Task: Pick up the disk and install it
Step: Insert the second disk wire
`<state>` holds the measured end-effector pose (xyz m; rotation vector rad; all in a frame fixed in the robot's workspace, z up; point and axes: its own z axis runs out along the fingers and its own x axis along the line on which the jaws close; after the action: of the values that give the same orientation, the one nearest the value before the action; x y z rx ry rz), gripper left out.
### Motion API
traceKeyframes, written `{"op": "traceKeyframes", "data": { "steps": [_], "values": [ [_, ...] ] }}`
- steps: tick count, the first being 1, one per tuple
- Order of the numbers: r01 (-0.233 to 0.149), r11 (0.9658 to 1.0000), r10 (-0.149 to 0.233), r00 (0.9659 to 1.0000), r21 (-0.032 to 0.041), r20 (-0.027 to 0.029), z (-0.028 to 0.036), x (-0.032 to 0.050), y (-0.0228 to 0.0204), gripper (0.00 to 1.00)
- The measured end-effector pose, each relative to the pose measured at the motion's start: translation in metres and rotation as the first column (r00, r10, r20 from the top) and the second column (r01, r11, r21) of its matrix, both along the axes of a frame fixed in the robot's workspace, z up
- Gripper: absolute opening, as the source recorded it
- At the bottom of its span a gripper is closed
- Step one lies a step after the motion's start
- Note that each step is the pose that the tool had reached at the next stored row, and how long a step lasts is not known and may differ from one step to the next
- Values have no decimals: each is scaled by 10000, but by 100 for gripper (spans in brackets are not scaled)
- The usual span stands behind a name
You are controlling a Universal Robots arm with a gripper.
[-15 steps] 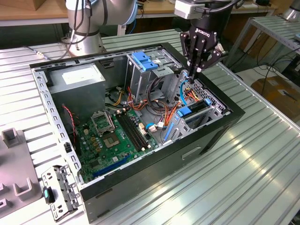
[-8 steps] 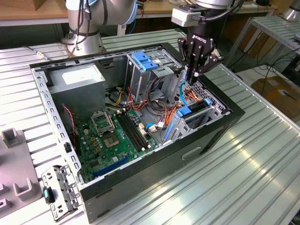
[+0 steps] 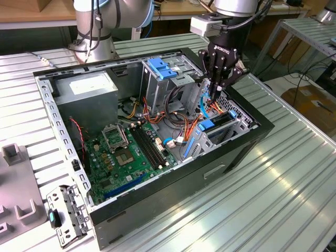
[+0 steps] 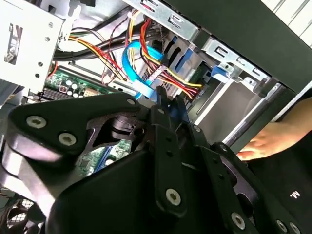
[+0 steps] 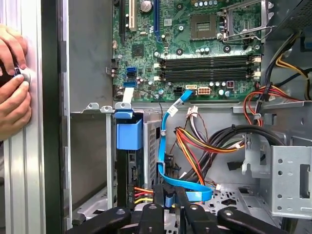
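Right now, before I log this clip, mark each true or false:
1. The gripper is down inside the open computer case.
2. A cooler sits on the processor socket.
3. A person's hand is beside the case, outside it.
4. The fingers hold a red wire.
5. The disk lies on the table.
1. True. The gripper is inside the computer case, by the drive bay.
2. False. The processor socket is bare.
3. True. A hand rests on the table just outside the case wall.
4. False. A blue flat cable runs between the fingers.
5. False. The disk stands in the drive bay with wires plugged in.
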<state>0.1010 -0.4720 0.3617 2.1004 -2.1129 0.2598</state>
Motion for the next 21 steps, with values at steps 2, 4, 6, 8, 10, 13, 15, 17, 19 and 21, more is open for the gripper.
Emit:
{"op": "traceKeyframes", "data": {
  "steps": [2,4,6,8,10,13,15,17,19,21],
  "values": [
    [1,10000,-1,10000,-72,21,-57,-16,-18,16],
    [1,10000,0,10000,-72,42,-57,-55,-18,16],
    [0,10000,0,10000,-72,73,-57,-111,-19,16],
    [2,10000,-1,10000,-72,82,-57,-150,-24,16],
    [1,10000,-1,10000,-71,82,-57,-170,-33,16],
    [-1,10000,1,10000,-70,83,-57,-188,-60,16],
    [-5,10000,6,10000,-71,84,-57,-197,-100,16],
    [-10,10000,10,10000,-70,84,-57,-207,-156,16],
    [-13,10000,13,10000,-70,84,-57,-210,-178,16],
    [-13,10000,13,10000,-70,84,-57,-210,-178,16]
  ]
}}
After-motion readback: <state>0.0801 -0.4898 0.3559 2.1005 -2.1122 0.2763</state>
